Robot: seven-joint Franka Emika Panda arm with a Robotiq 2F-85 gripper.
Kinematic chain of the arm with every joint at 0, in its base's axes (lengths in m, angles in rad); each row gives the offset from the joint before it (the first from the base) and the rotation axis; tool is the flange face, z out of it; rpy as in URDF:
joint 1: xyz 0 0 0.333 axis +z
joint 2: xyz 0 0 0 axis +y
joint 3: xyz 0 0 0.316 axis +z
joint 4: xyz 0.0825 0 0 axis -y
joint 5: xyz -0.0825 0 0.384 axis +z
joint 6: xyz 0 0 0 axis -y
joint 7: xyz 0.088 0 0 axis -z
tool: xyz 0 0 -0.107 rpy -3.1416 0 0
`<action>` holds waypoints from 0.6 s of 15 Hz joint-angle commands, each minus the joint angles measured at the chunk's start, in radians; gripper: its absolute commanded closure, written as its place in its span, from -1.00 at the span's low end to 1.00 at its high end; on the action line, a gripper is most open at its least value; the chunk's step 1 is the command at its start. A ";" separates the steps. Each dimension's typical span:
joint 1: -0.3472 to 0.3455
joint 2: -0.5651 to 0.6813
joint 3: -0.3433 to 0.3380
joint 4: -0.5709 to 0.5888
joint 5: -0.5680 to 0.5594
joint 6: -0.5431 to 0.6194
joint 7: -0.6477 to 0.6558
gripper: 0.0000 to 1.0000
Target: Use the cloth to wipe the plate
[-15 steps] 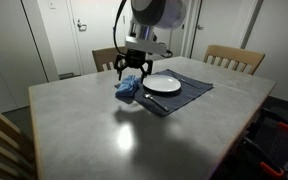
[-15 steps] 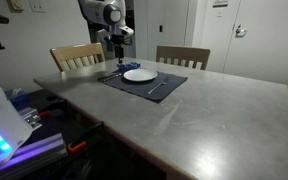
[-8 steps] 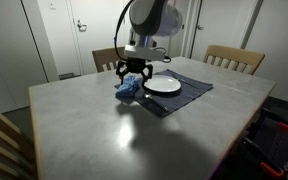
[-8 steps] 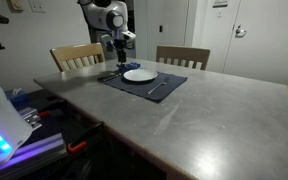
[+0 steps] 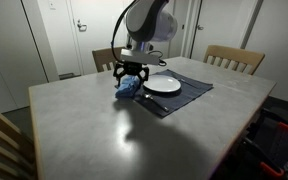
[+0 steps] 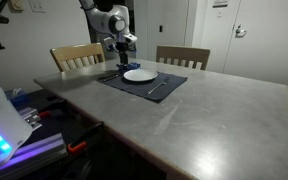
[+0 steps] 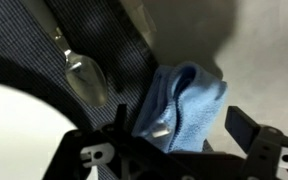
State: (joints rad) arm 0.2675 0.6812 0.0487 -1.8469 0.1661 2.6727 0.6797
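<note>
Cloth is lying bunched on the counter at the edge of the mat, just beside the plate. I am holding the pincer directly over it, jaws standing apart and nothing clamped, so that closing would likely gather the folds. Plate is sitting centred on the mat, ready for wiping. Count: one cloth, one plate, one mat, one spoon showing in wrist view.

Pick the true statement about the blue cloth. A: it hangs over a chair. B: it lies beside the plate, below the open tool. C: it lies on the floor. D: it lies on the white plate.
B: the wrist view shows the cloth bunched next to the plate, with the tool open over it.
</note>
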 commanded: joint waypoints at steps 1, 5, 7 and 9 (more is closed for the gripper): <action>0.016 0.029 -0.020 0.025 0.011 0.028 0.009 -0.48; 0.013 0.025 -0.025 0.009 0.011 0.038 0.007 -0.13; 0.009 0.022 -0.027 0.005 0.013 0.036 0.006 0.13; 0.006 0.020 -0.032 0.005 0.013 0.033 0.007 0.41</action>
State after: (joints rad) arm 0.2691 0.6963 0.0301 -1.8381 0.1663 2.6873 0.6856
